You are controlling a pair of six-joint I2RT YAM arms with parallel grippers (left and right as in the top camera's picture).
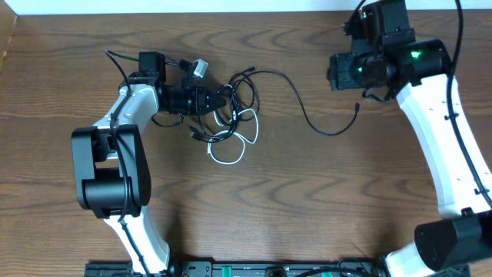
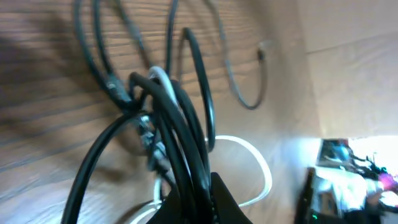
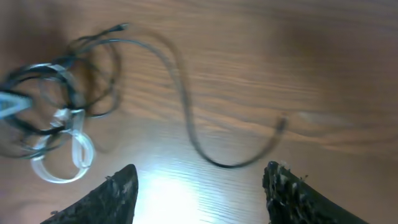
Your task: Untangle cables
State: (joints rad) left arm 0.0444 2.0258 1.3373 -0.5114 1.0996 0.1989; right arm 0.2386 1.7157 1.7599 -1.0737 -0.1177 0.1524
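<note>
Left hand (image 1: 220, 102) looks clamped on the cables (image 1: 233, 108), which are knotted mid-left on the table (image 1: 307, 200) with one black tail trailing right. Right hand (image 3: 200, 173) hovers far right, wide open and empty. Seems like the pull-apart step. Next, it probably needs to pin that loose tail.

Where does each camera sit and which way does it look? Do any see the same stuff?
Overhead: above the table, looking straight down; shows left arm, right arm and the tangled cables.
Left wrist: on the left arm, looking along the left fingers, close on the tangled cables they grip; both dark fingertips show.
Right wrist: on the right arm, looking down at the table; both right fingers show, apart, nothing between.
Shared: both wrist views see the white cable loop and the long black cable.
</note>
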